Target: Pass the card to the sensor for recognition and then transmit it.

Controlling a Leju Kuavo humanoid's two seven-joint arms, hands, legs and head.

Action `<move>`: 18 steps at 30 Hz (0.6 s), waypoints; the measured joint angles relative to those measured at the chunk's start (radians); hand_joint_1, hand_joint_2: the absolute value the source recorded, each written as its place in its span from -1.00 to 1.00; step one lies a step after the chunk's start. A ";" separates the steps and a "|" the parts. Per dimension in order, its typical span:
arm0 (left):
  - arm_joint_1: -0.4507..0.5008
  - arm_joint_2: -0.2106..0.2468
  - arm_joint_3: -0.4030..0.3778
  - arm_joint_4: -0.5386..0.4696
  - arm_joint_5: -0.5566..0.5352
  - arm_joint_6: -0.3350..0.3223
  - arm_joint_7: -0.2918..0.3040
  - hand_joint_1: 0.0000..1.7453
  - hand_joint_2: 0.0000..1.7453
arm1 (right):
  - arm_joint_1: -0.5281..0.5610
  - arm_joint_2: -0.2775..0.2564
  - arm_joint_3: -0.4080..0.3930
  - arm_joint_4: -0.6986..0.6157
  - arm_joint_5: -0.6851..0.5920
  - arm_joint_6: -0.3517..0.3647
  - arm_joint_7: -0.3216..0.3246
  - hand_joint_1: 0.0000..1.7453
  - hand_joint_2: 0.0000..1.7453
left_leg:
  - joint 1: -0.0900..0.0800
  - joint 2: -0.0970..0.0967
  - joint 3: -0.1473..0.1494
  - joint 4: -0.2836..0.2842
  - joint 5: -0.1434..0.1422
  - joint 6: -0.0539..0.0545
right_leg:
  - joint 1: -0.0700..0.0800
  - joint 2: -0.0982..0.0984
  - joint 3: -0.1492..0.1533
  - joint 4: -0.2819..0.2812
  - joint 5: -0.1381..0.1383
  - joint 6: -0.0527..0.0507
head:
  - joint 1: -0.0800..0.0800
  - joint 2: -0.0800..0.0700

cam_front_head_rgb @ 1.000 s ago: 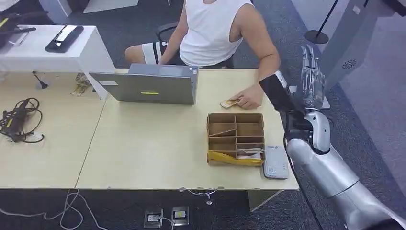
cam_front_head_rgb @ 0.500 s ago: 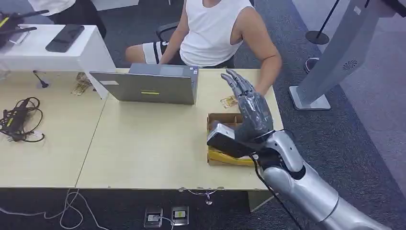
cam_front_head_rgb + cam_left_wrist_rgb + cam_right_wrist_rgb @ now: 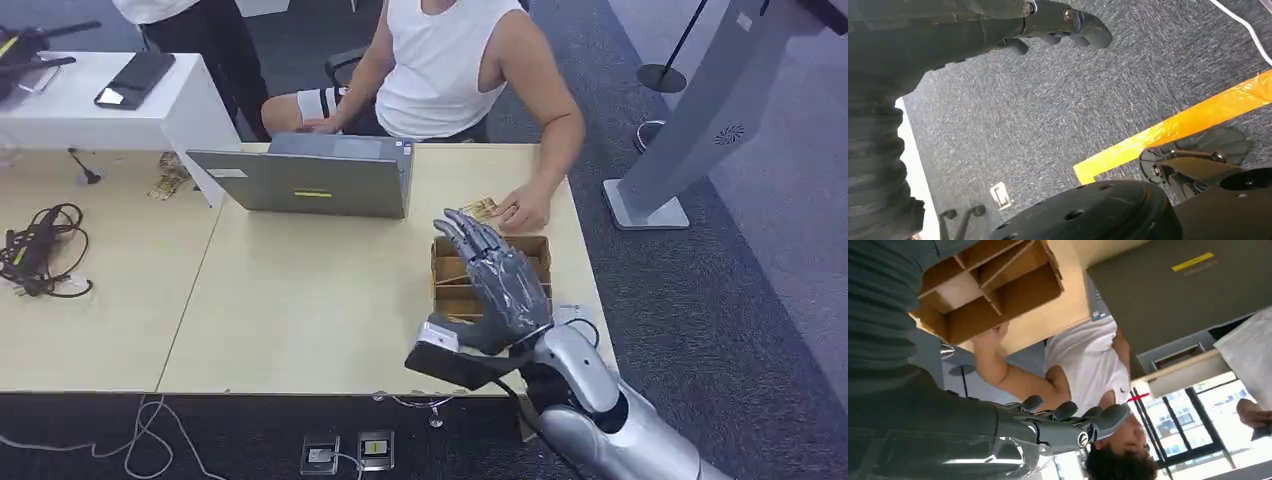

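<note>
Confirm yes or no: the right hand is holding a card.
No, in the head view the right hand hovers over the cardboard organizer with fingers spread and nothing in it.

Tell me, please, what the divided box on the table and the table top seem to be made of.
The divided box looks like brown corrugated cardboard, matte: thin flat partitions with raw edges, and yellow tape along one side. The table top seems to be pale wood-look laminate, smooth with a soft sheen; whether it is solid wood cannot be told.
</note>
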 joint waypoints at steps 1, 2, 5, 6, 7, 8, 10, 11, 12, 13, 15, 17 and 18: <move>0.000 0.000 0.000 0.000 0.000 0.000 0.001 -1.00 1.00 | 0.016 -0.002 -0.007 -0.002 0.021 -0.003 0.008 -1.00 1.00 | 0.000 0.000 0.000 0.000 0.000 0.000 | 0.000 0.000 0.000 0.000 0.000 0.000 | 0.000 0.000; 0.000 0.000 0.000 0.000 0.000 0.000 0.002 -1.00 1.00 | 0.030 -0.003 -0.012 -0.003 0.046 -0.006 0.017 -1.00 1.00 | 0.000 0.000 0.000 0.000 0.000 0.000 | 0.000 0.000 0.000 0.000 0.000 0.000 | 0.000 0.000; 0.000 0.000 0.000 0.000 0.000 0.000 0.002 -1.00 1.00 | 0.066 -0.007 -0.024 -0.003 0.089 -0.020 0.035 -1.00 1.00 | 0.000 0.000 0.000 0.000 0.000 0.000 | 0.000 0.000 0.000 0.000 0.000 0.000 | 0.000 0.000; 0.000 0.000 0.000 0.000 0.000 0.000 0.002 -1.00 1.00 | 0.082 -0.008 -0.034 -0.003 0.099 -0.029 0.042 -1.00 1.00 | 0.000 0.000 0.000 0.000 0.000 0.000 | 0.000 0.000 0.000 0.000 0.000 0.000 | 0.000 0.000; 0.000 0.000 0.000 0.000 0.000 0.000 0.002 -1.00 1.00 | 0.096 -0.008 -0.042 -0.003 0.107 -0.039 0.050 -1.00 1.00 | 0.000 0.000 0.000 0.000 0.000 0.000 | 0.000 0.000 0.000 0.000 0.000 0.000 | 0.000 0.000; 0.000 0.000 0.000 0.000 0.000 0.000 0.002 -1.00 1.00 | 0.108 -0.009 -0.049 -0.003 0.117 -0.047 0.055 -1.00 1.00 | 0.000 0.000 0.000 0.000 0.000 0.000 | 0.000 0.000 0.000 0.000 0.000 0.000 | 0.000 0.000; 0.000 0.000 0.000 0.000 0.000 0.000 0.002 -1.00 1.00 | 0.131 -0.009 -0.062 0.000 0.146 -0.061 0.071 -1.00 1.00 | 0.000 0.000 0.000 0.000 0.000 0.000 | 0.000 0.000 0.000 0.000 0.000 0.000 | 0.000 0.000; 0.000 0.000 0.000 0.000 0.000 0.000 0.002 -1.00 1.00 | 0.141 -0.009 -0.069 0.003 0.162 -0.066 0.081 -1.00 1.00 | 0.000 0.000 0.000 0.000 0.000 0.000 | 0.000 0.000 0.000 0.000 0.000 0.000 | -0.001 0.000; 0.000 0.000 0.000 0.000 0.000 0.000 0.002 -1.00 1.00 | 0.155 -0.009 -0.077 0.006 0.175 -0.070 0.090 -1.00 1.00 | 0.000 0.000 0.000 0.000 0.000 0.000 | 0.000 0.000 0.000 0.000 0.000 0.000 | 0.000 0.000; 0.000 0.000 0.000 0.000 0.000 0.000 0.002 -1.00 1.00 | 0.166 -0.009 -0.084 0.010 0.184 -0.073 0.096 -1.00 1.00 | 0.000 0.000 0.000 0.000 0.000 0.000 | 0.000 0.000 0.000 0.000 0.000 0.000 | 0.000 0.000; 0.000 0.000 0.000 0.000 0.000 0.000 0.002 -1.00 1.00 | 0.183 -0.010 -0.100 0.018 0.195 -0.079 0.101 -1.00 1.00 | 0.000 0.000 0.000 0.000 0.000 0.000 | 0.000 0.000 0.000 0.000 0.000 0.000 | 0.000 0.000; 0.000 -0.001 0.000 0.000 0.000 0.000 0.002 -1.00 1.00 | 0.194 -0.010 -0.112 0.026 0.200 -0.079 0.103 -1.00 1.00 | 0.000 0.000 0.000 0.000 0.000 0.000 | 0.000 0.000 0.000 0.000 0.000 0.000 | 0.000 0.000; 0.000 -0.001 0.000 0.000 0.000 0.000 0.002 -1.00 1.00 | 0.199 -0.010 -0.116 0.030 0.208 -0.079 0.105 -1.00 1.00 | 0.000 0.000 0.000 0.000 0.000 0.000 | 0.000 0.000 0.000 0.000 0.000 0.000 | 0.000 0.000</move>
